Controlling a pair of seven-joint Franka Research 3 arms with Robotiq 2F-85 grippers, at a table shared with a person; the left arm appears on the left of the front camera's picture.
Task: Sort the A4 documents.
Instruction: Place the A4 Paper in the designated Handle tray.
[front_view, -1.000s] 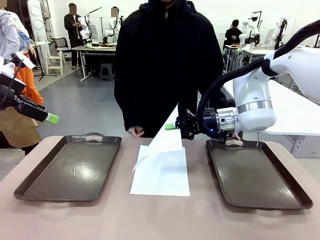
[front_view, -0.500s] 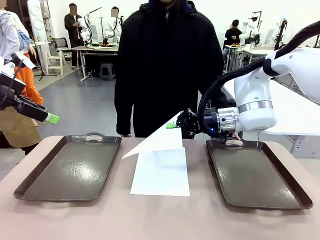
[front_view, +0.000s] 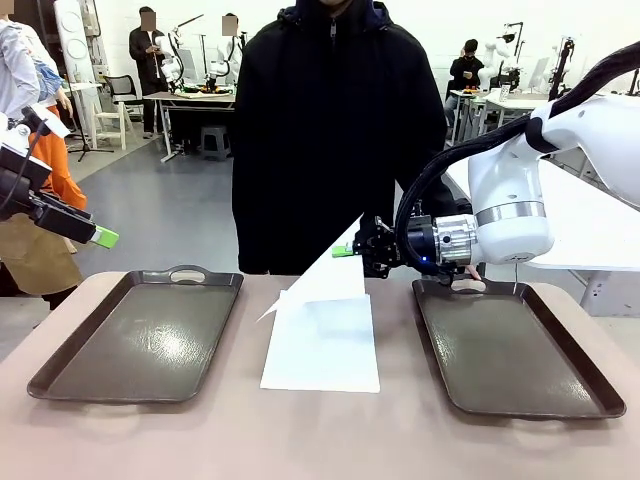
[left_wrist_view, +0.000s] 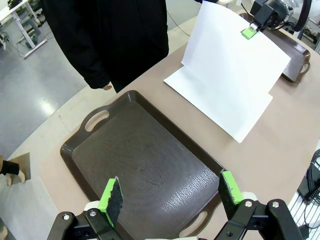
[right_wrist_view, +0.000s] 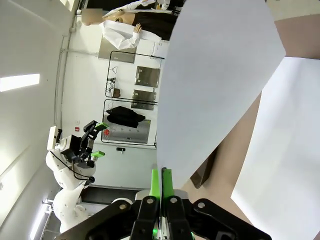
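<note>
Front view shows the main risk: the right gripper (front_view: 345, 252), just right of centre, is closed tight on the middle of the top edge of the lifted A4 sheet (front_view: 328, 275), and a pinch that small on paper this thin could let it slide out or crease at the pads. The sheet's lower edge seems to rest on the flat A4 sheet (front_view: 325, 350) lying on the table (front_view: 320, 440) at centre frame, between the left tray (front_view: 140, 340) and the right tray (front_view: 510, 350). A sideways pull could therefore drag that lower sheet askew. Hanging from the middle of one edge, the paper is limp, so a quick swing might fold it over or catch it on a tray rim. A person (front_view: 335, 130) stands close behind, at upper centre, within reach of the raised edge.

The lifted sheet is plain white, blank and tilted up like a sail, its free corner drooping toward the left. The flat one lies square and smooth. At the left edge, the left gripper (front_view: 100, 237) hangs raised with its fingers spread wide and nothing between them, over the left tray in its own wrist view
</note>
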